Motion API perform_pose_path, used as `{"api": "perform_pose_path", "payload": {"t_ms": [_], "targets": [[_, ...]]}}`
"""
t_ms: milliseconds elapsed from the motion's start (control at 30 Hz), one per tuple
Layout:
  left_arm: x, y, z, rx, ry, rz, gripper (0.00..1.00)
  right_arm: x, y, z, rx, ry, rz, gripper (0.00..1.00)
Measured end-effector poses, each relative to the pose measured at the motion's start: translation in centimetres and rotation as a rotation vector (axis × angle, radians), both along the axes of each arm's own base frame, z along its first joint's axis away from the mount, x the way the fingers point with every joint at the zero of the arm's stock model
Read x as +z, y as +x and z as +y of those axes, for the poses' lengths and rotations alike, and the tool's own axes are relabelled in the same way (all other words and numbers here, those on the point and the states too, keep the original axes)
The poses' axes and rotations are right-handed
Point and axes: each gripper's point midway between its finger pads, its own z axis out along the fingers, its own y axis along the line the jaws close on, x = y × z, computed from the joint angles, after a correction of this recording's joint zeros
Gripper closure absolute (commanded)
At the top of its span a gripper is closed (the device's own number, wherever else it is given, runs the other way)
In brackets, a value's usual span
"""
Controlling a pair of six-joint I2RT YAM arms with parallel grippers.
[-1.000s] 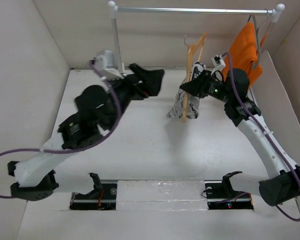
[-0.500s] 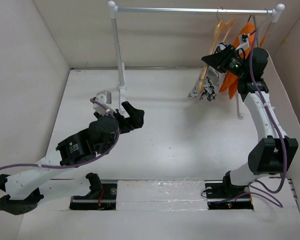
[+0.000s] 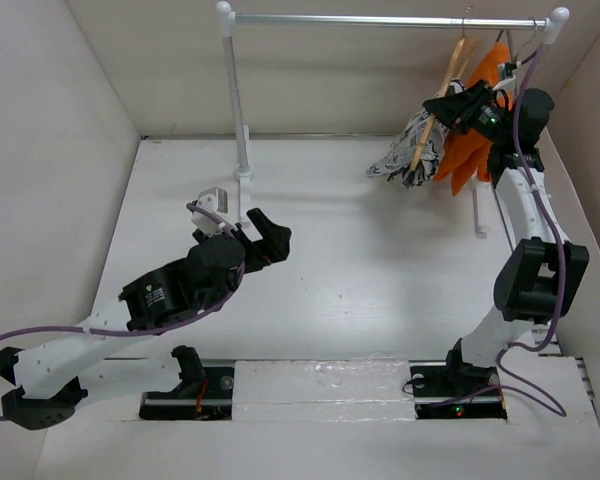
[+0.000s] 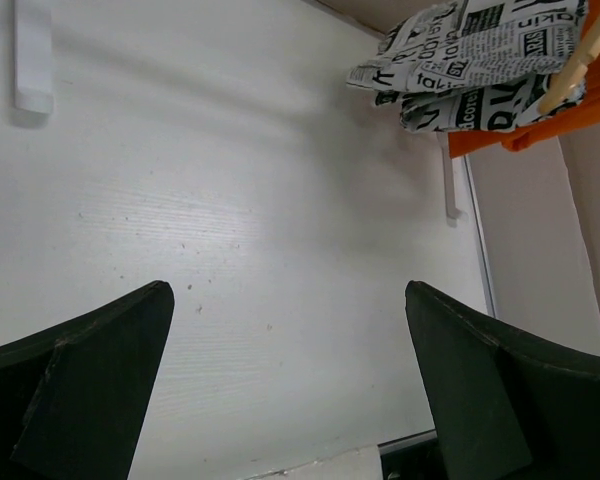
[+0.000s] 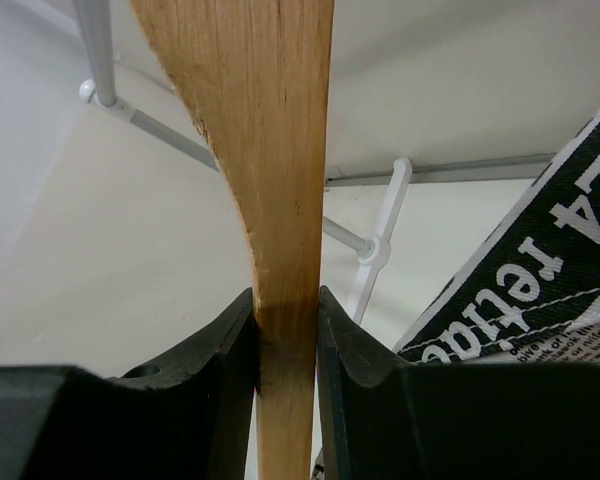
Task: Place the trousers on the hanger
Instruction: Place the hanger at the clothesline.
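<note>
1. The left pincer [image 4: 285, 295] hovers well above the bench [image 3: 360, 290], its two fingers wide apart and holding nothing.
2. One white rail [image 3: 380, 19] stands at the far side.
3. One pair of trousers [image 3: 408, 155] hangs folded over one wooden hanger [image 3: 442, 95], high near the rail's right end.
4. The right pincer [image 5: 287, 300] is clamped on the hanger.
5. One orange garment [image 3: 468, 150] hangs just beside the trousers, on their right.

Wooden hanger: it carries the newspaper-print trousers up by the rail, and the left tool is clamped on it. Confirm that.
One thing is wrong: the right tool, not the left, is clamped on the wooden hanger. The right wrist view shows its fingers pinching the wood. The left tool is open and holds nothing. The rest stands: the newspaper-print trousers hang on that hanger up by the rail.
</note>
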Motion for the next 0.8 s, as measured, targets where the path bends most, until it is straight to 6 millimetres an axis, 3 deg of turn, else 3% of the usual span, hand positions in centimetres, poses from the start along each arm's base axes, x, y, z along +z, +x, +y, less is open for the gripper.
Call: {"api": "perform_pose_path", "payload": {"t_ms": [333, 400, 433, 600, 733, 800], "targets": [[-1.5, 0.0, -1.0, -0.015, 0.016, 0.035, 0.01, -0.6, 0.4, -3.0, -0.037, -0.012, 0.004, 0.97], [-1.5, 0.0, -1.0, -0.015, 0.015, 0.037, 0.01, -1.1, 0.4, -3.2, -0.042, -0.032, 0.011, 0.89], [-1.5, 0.0, -1.0, -0.014, 0.014, 0.037, 0.01, -1.5, 0.5, -3.3, -0.043, -0.039, 0.019, 0.79], [-2.1, 0.0, -1.0, -0.010, 0.017, 0.048, 0.01, -3.0, 0.4, -3.6, -0.062, -0.087, 0.046, 0.58], [-3.7, -0.1, -1.4, -0.023, 0.045, 0.076, 0.01, -2.3, -0.3, -4.2, -0.096, -0.136, 0.018, 0.27], [-4.7, -0.2, -1.8, -0.035, 0.059, 0.095, 0.01, -0.5, -1.6, -4.9, -0.142, -0.183, -0.027, 0.25]]}}
